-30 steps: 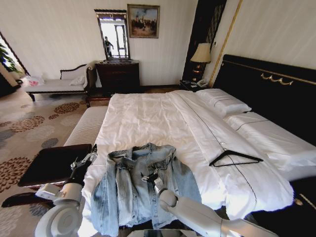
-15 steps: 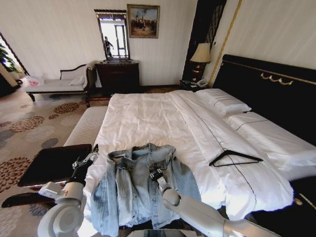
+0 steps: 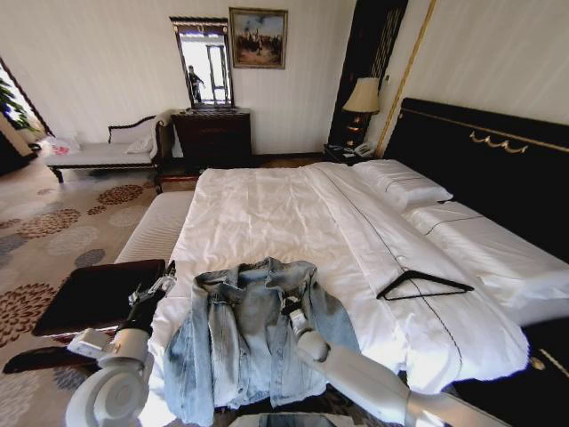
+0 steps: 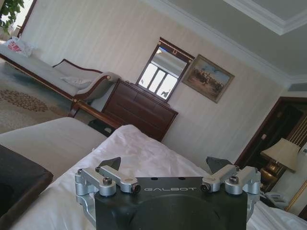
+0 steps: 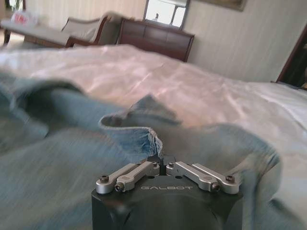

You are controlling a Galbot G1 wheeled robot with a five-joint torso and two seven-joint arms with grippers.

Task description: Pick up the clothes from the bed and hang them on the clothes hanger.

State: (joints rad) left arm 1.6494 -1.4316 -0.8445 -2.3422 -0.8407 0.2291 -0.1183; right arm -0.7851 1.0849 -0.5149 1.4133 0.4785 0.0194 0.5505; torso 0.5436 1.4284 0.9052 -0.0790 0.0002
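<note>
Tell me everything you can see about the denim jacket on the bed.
The denim jacket is faded light blue, with a collar, long sleeves and metal buttons. It lies front up and rumpled at the foot of the bed, its lower part hanging over the edge. The right gripper is shut on a raised fold of its cloth near the front opening. The hanger lies apart.

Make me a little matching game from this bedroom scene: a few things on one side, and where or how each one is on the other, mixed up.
Things:
1. denim jacket
2. clothes hanger
3. left gripper
4. right gripper

States:
A. open, beside the bed's edge
B. shut on a fold of denim
C. spread at the foot of the bed
D. lying on the white sheet near the pillows

Pairs: 1-C, 2-D, 3-A, 4-B
</note>
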